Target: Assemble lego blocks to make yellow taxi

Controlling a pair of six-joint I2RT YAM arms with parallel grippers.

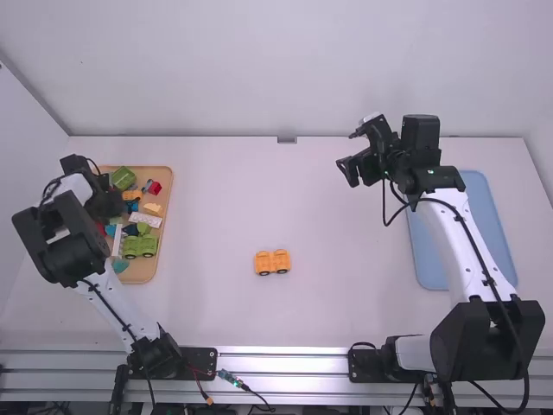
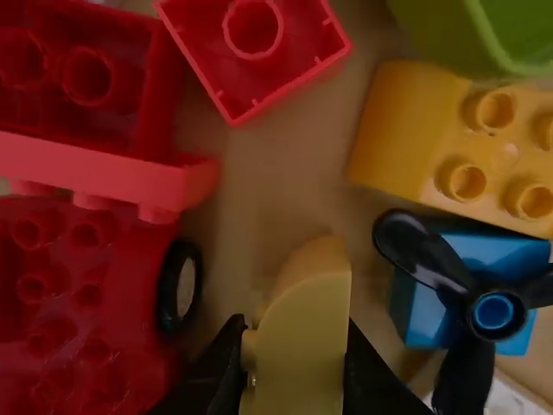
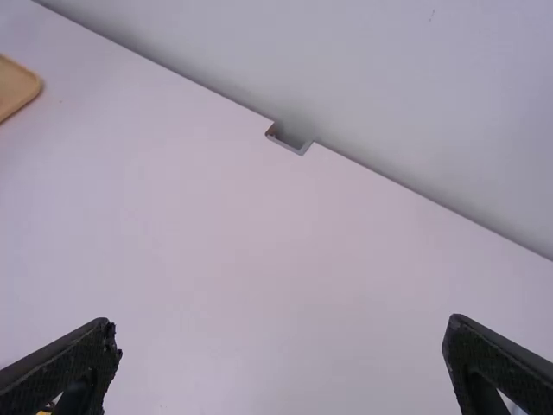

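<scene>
My left fingers (image 2: 370, 380) pinched curved yellow brick (image 2: 304, 350) by tray's (image 1: 138, 277) left edge; rounded face risked slipping. Right fingers (image 3: 86, 350) wide, empty.

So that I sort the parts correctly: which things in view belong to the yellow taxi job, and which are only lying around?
Belonging, by their colour:
yellow-orange wheeled piece on the table
curved yellow block in the left end effector
yellow brick in the tan tray (likely)

Probably just lying about:
red brick
blue block with black propeller
green wheeled piece
blue tray
</scene>
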